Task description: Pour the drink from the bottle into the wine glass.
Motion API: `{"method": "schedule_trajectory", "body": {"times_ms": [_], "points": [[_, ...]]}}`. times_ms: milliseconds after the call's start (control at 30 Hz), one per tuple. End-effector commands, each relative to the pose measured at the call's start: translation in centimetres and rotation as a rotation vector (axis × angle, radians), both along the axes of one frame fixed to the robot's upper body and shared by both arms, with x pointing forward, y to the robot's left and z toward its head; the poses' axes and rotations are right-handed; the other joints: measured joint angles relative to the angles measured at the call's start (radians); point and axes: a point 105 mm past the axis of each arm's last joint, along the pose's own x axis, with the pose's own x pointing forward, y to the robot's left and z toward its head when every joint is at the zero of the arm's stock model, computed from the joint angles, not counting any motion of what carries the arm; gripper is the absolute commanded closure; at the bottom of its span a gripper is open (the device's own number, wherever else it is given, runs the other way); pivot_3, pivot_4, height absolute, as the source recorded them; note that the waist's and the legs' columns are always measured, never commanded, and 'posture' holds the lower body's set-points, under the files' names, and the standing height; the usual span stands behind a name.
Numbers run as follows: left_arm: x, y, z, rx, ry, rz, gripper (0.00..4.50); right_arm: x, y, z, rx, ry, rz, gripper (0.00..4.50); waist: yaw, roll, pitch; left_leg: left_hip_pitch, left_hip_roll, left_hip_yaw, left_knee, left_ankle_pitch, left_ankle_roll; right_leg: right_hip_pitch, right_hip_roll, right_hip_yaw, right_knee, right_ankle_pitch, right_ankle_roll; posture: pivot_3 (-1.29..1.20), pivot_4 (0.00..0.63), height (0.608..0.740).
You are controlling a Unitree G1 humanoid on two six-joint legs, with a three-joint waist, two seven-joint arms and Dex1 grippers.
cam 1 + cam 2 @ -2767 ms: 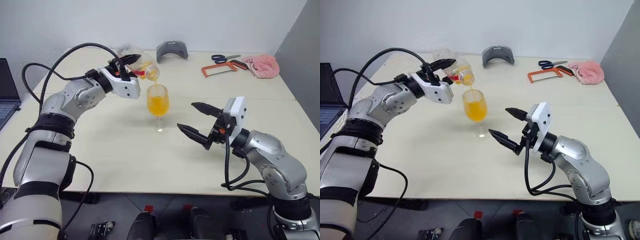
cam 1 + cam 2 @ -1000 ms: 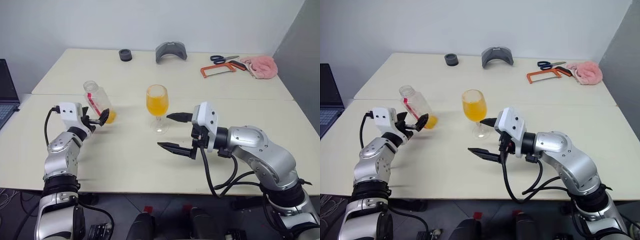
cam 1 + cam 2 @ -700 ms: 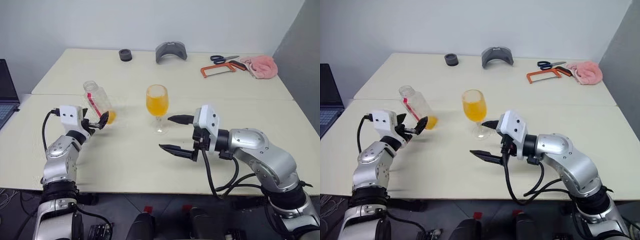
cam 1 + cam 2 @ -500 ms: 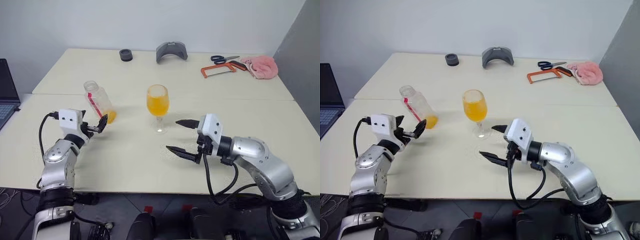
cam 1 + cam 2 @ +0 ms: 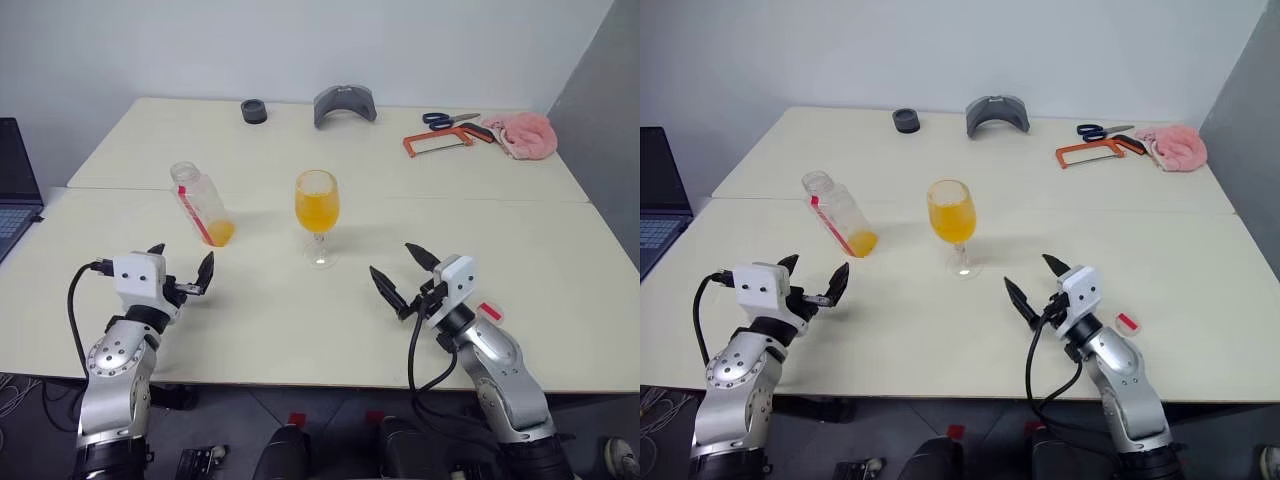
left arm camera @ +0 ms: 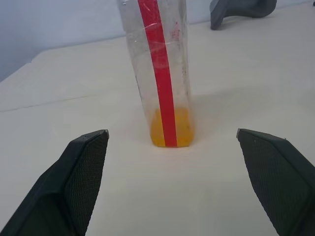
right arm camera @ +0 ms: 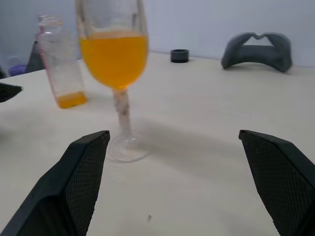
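Note:
The clear bottle (image 5: 203,205) stands uncapped on the table's left side, with a red label strip and a little orange drink (image 6: 158,132) left at its bottom. The wine glass (image 5: 317,215) stands at mid-table, its bowl well filled with the orange drink (image 7: 114,54). My left gripper (image 5: 181,262) is open and level, a short way in front of the bottle and apart from it. My right gripper (image 5: 389,256) is open near the front edge, to the right of the glass's foot (image 7: 129,147), touching nothing.
At the back of the table lie a black ring (image 5: 253,111), a grey curved piece (image 5: 344,103), scissors (image 5: 445,118), an orange hacksaw (image 5: 445,138) and a pink cloth (image 5: 520,132). A laptop (image 5: 15,180) sits at the far left. A small red-and-white piece (image 5: 490,312) lies beside my right arm.
My left gripper has drawn back from the bottle toward the front edge. My right gripper has sunk and moved right, away from the glass. Bottle and glass stay put.

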Motion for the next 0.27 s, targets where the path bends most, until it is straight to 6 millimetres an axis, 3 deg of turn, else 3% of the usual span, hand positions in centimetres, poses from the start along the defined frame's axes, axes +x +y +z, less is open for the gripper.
{"method": "schedule_trajectory", "body": {"times_ms": [33, 267], "points": [[-0.36, 0.09, 1.6, 0.003, -0.055, 0.02, 0.02, 0.5, -1.0, 0.72, 0.016, -0.05, -0.07, 0.0, 0.0, 0.0, 0.0, 0.0, 0.0, 0.0, 0.0, 0.0, 0.0, 0.0, 0.0, 0.0, 0.0, 0.0, 0.0, 0.0, 0.15, 0.74], [-0.42, -0.34, 1.86, 0.008, -0.08, 0.002, 0.02, 1.01, -1.01, 0.44, 0.014, -0.051, -0.076, 0.0, 0.0, 0.0, 0.0, 0.001, -0.001, 0.001, 0.0, 0.0, 0.0, 0.0, 0.001, 0.001, 0.0, 0.0, 0.0, 0.0, 0.15, 0.74]]}}
